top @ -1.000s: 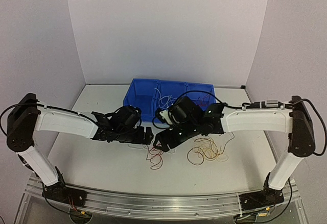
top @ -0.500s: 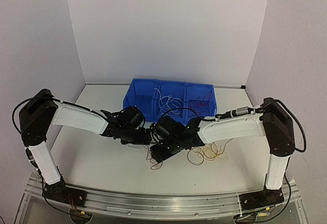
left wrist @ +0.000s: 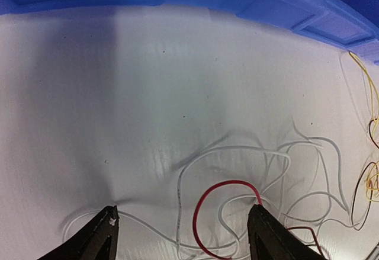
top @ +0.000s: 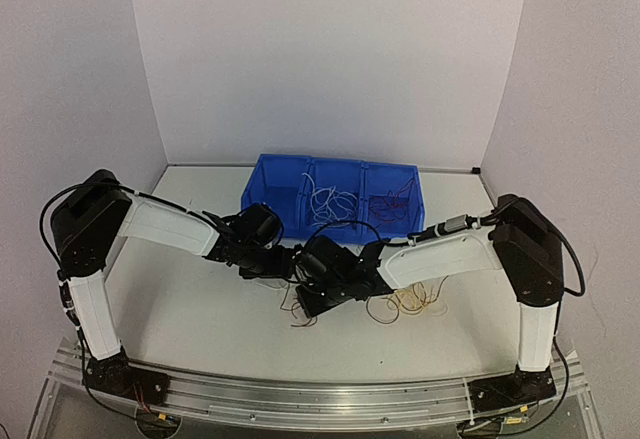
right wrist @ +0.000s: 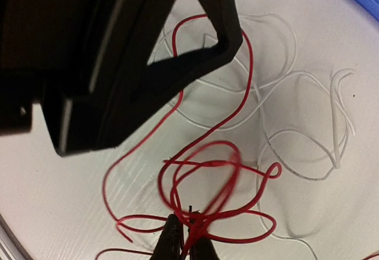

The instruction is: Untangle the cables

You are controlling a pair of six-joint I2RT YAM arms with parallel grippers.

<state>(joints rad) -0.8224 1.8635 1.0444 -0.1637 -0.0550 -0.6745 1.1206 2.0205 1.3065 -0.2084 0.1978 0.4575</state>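
At the middle of the tabletop (top: 200, 309) the right hand (right wrist: 185, 241) has its fingers pressed together on a tangle of the red cable (right wrist: 234, 174). The left hand (left wrist: 185, 233), at its 10 o'clock, stands spread over white cables (left wrist: 237, 148) and one red loop, holding nothing. Loose yellow cables (top: 415, 302) lie at 3 o'clock of both hands, and the blue bin (top: 340, 194), with more cables inside, stands at 12 o'clock.

red, white and yellow cables (left wrist: 230, 182), blue bin (top: 262, 191).
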